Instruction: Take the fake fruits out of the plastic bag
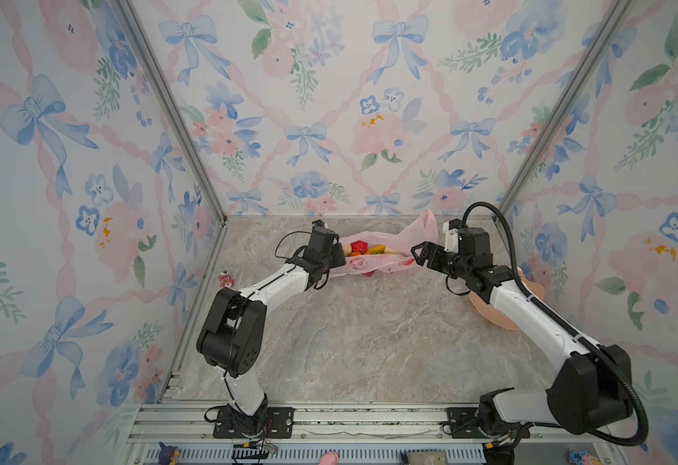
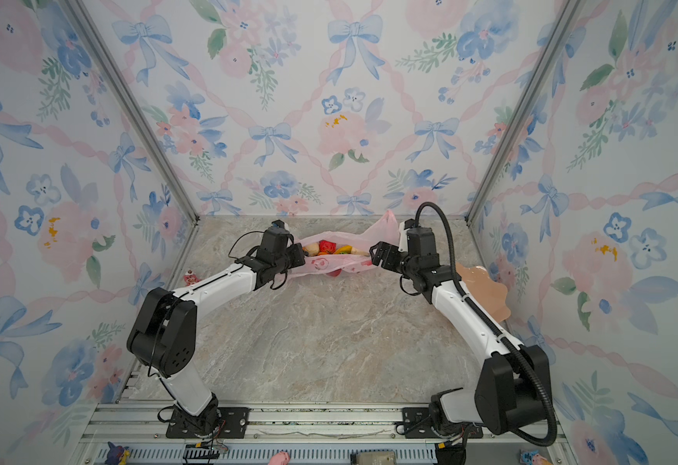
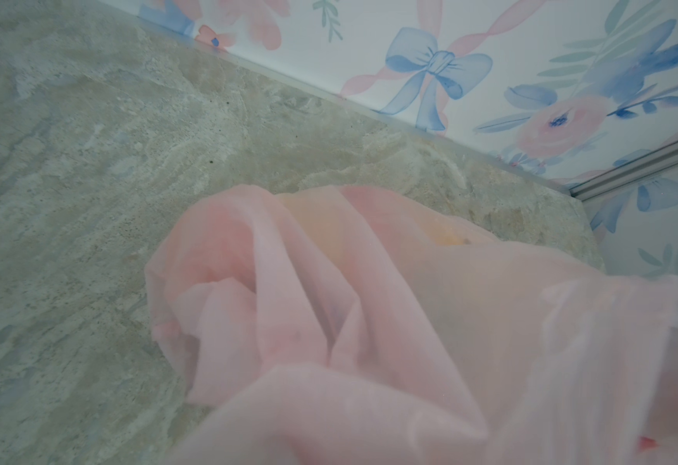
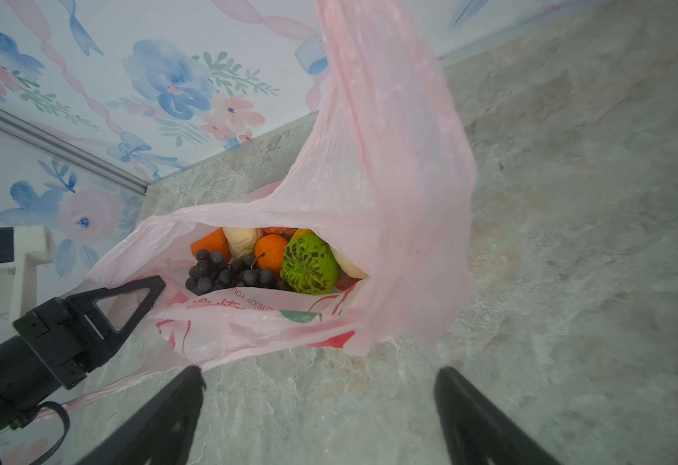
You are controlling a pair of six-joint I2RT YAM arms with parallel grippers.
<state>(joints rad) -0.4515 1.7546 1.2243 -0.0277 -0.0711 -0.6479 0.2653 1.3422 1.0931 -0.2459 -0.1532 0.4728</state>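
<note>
Fruits (image 4: 272, 257) all sit in the bag (image 4: 389, 193). Left gripper (image 4: 152, 284) pinches its rim; right gripper (image 4: 320, 376) is open, empty. Next it should reach in for one.

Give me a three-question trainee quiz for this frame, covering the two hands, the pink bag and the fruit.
1. True or false: the right hand is shut on the plastic bag.
2. Choose one. The green round fruit lies A) inside the bag, B) in the right hand, C) outside the bag, behind it.
3. Name the hand that grips the bag's rim.

Key:
1. False: its jaws stand wide apart with nothing between them.
2. A.
3. The left hand, shut on the rim.
</note>
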